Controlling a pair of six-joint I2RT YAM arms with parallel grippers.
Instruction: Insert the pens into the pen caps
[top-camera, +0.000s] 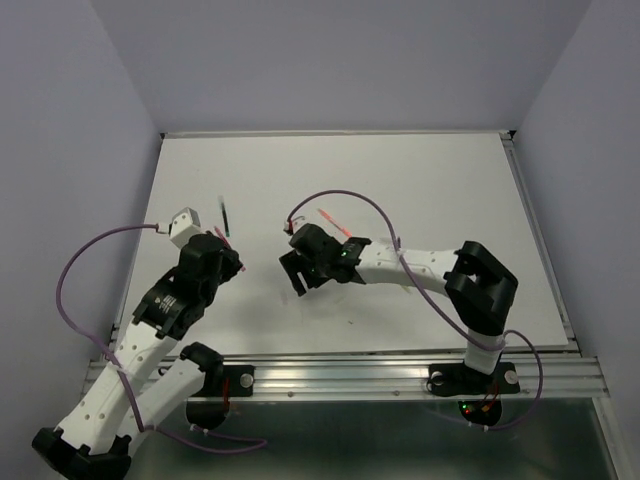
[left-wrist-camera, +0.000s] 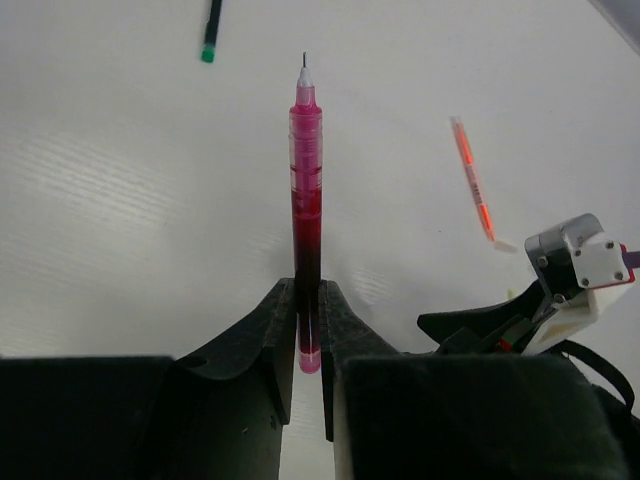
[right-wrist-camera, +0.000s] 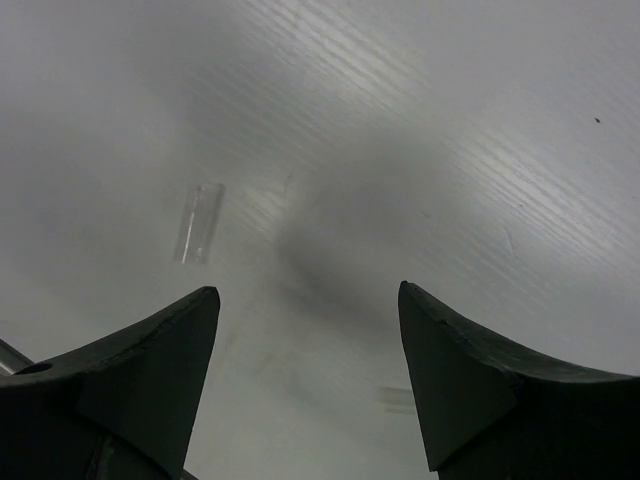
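Observation:
My left gripper (left-wrist-camera: 308, 292) is shut on the lower end of a red pen (left-wrist-camera: 306, 180), which sticks straight out ahead with its fine tip bare. In the top view this gripper (top-camera: 228, 250) sits left of centre. My right gripper (right-wrist-camera: 305, 300) is open low over the table, with nothing between its fingers. A clear pen cap (right-wrist-camera: 198, 223) lies flat just beyond its left finger (right-wrist-camera: 190, 330). From above, the right gripper (top-camera: 295, 272) faces the left one. A dark green pen (top-camera: 223, 214) and an orange-pink pen (top-camera: 335, 222) lie on the table further back.
The white table (top-camera: 430, 180) is walled at the back and sides. Both loose pens also show in the left wrist view: the dark green pen (left-wrist-camera: 211, 30) at the top, the orange-pink pen (left-wrist-camera: 473, 180) to the right. The right wrist camera (left-wrist-camera: 580, 262) is close by.

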